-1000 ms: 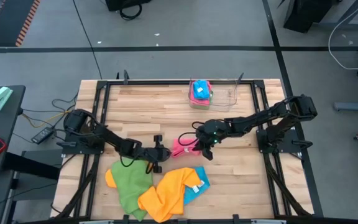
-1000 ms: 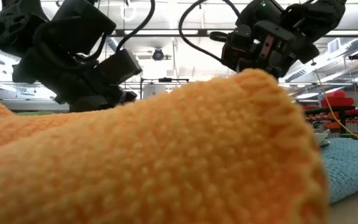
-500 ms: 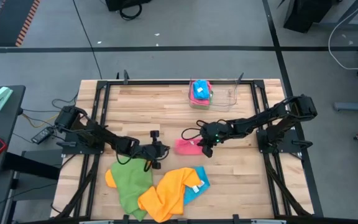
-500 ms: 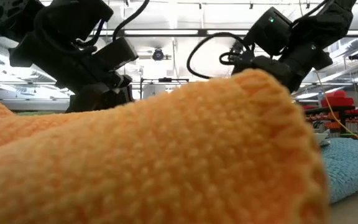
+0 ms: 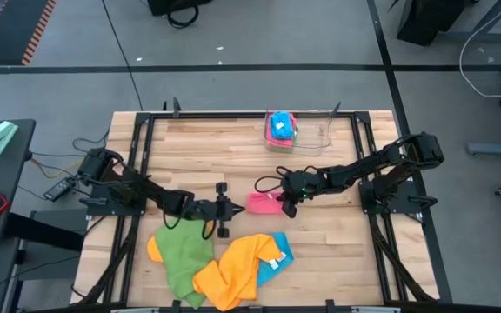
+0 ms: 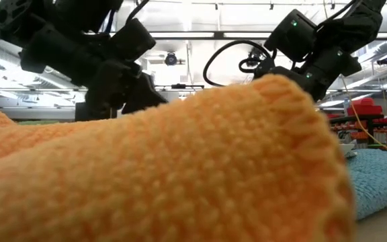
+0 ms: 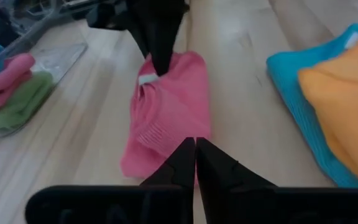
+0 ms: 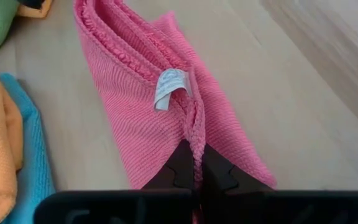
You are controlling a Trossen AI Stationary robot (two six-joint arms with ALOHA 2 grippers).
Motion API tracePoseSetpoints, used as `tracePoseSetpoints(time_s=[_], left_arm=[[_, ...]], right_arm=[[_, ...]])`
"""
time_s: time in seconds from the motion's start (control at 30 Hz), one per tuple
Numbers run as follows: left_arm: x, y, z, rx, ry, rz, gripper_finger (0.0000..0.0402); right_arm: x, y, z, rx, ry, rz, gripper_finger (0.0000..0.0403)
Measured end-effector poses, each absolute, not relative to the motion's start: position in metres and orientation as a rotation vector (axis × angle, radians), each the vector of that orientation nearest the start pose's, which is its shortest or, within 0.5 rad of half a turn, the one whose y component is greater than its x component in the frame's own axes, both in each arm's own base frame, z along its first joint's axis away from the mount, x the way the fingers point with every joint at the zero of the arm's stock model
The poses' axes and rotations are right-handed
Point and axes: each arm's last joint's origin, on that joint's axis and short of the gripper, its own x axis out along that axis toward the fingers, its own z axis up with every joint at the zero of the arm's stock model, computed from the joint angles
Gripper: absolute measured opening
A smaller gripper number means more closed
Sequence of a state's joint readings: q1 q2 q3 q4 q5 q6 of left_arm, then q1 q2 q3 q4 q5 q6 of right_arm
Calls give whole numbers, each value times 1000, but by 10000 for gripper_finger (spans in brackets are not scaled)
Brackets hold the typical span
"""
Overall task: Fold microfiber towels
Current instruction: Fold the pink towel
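Note:
A pink microfiber towel lies folded into a narrow strip at the table's middle, with a white tag on top. My right gripper is shut on its right end. My left gripper is shut and hovers just off the strip's left end, apparently without touching it. Green, orange and sky-blue towels lie heaped near the front edge. The orange towel fills the low view. My right gripper pinches the pink towel's gathered edges at its right end, just behind the white tag, between both fingers. Several layers meet there. The fingers slant down from the table's right side, along the strip. The towel rests on the table and is not taut.
A clear plastic tray at the far middle holds a stack of folded towels. Black frame rails run along the table's left and right sides. Bare wood lies between the pink towel and the tray.
My right gripper has sunk and rolled while holding the pink towel's right end. The towel, bunched up a second ago, now lies flat as a narrow folded strip. My left gripper has risen a little beside the strip's left end.

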State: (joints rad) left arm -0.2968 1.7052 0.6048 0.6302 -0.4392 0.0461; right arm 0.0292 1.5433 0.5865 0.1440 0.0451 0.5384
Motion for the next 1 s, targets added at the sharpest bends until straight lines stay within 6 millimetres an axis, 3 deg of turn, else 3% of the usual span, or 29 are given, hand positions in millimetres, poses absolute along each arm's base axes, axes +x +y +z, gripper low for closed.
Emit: tracePoseSetpoints(time_s=[0.37,0.53,0.8,1.0], left_arm=[[309,-69,116,189,340,119,17],[328,-71,113,224,322,88,21],[349,-60,92,322,461,142,10],[353,-44,92,324,469,219,20]], right_arm=[[265,7,128,554,838,-266,8],[265,7,127,594,845,-281,8],[265,7,127,607,845,-283,8],[265,8,128,608,851,-258,8]])
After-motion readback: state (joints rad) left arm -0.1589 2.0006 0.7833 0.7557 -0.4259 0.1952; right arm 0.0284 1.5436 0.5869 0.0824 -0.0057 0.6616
